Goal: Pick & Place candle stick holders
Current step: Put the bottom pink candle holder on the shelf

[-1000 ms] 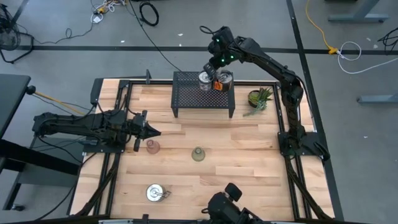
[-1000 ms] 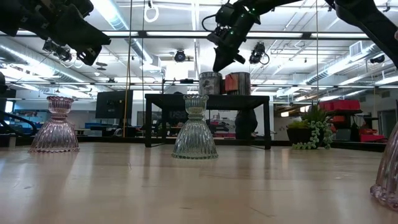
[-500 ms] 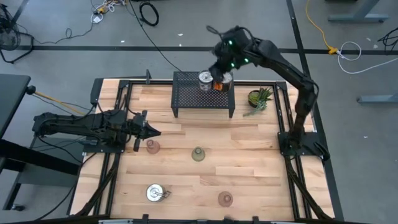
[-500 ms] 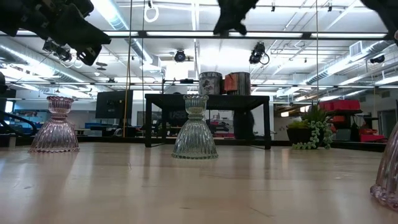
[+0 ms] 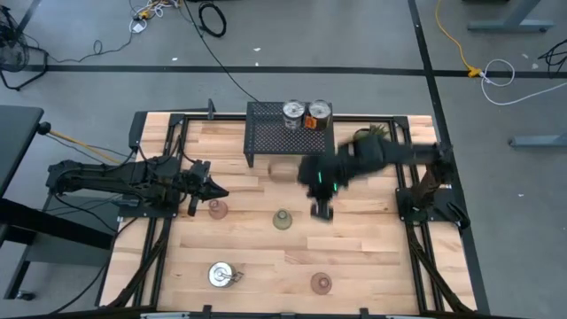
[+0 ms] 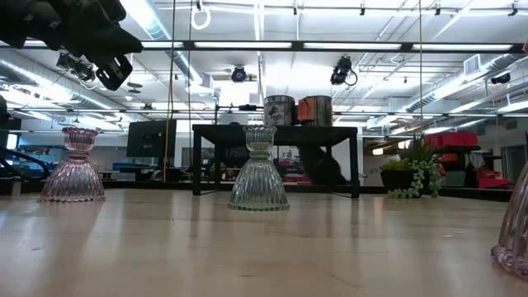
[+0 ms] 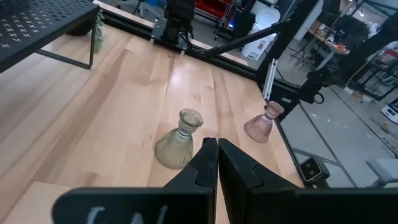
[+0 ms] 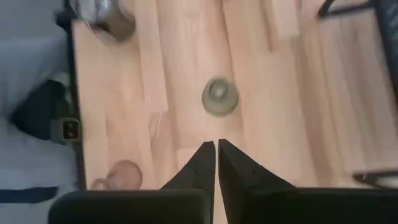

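Dark jointed arms (image 5: 106, 177), green LEDs.

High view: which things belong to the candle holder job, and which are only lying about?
Job: silver holders on the rack, silver holder on the table, two pink glass holders, green glass holder, black rack.
Just lying about: potted plant.

Three silver holders (image 5: 291, 110), three glass holders (image 5: 282, 219), one rack (image 5: 266, 139), one plant (image 5: 365, 136).

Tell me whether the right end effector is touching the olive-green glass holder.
Apart. The high view shows the right end effector beside the olive-green glass holder, with bare wood between them; its fingers are shut on nothing.
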Robot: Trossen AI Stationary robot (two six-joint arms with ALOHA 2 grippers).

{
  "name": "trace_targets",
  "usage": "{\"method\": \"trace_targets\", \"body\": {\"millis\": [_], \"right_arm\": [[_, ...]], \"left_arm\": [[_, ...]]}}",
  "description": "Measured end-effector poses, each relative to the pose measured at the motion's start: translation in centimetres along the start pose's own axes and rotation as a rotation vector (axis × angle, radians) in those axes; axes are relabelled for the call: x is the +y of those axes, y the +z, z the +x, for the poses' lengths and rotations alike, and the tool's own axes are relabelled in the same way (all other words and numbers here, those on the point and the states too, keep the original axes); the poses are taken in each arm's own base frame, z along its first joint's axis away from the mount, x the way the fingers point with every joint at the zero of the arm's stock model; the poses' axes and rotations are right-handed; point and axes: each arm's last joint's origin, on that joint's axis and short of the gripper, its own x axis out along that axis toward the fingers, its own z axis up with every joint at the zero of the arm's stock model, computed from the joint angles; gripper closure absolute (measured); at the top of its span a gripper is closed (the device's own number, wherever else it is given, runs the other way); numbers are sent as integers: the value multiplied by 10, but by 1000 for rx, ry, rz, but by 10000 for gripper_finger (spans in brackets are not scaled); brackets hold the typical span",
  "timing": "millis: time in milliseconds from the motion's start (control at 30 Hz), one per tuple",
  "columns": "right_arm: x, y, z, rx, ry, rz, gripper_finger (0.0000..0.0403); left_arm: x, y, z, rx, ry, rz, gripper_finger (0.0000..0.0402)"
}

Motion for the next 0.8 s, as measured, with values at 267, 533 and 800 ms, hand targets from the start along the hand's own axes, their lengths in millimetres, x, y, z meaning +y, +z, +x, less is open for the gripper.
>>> {"method": "trace_targets", "body": {"millis": [267,533,800], "right_arm": [[103,-70,65,-78,-200,-17,383],[153,-161,101,-292,-338,138,378],[177,-220,122,-391,-213,228,328]], "left_arm": [[0,0,0,2,1,-1,385],[0,0,0,2,1,-1,385],[0,0,0,2,2,-1,385]]}}
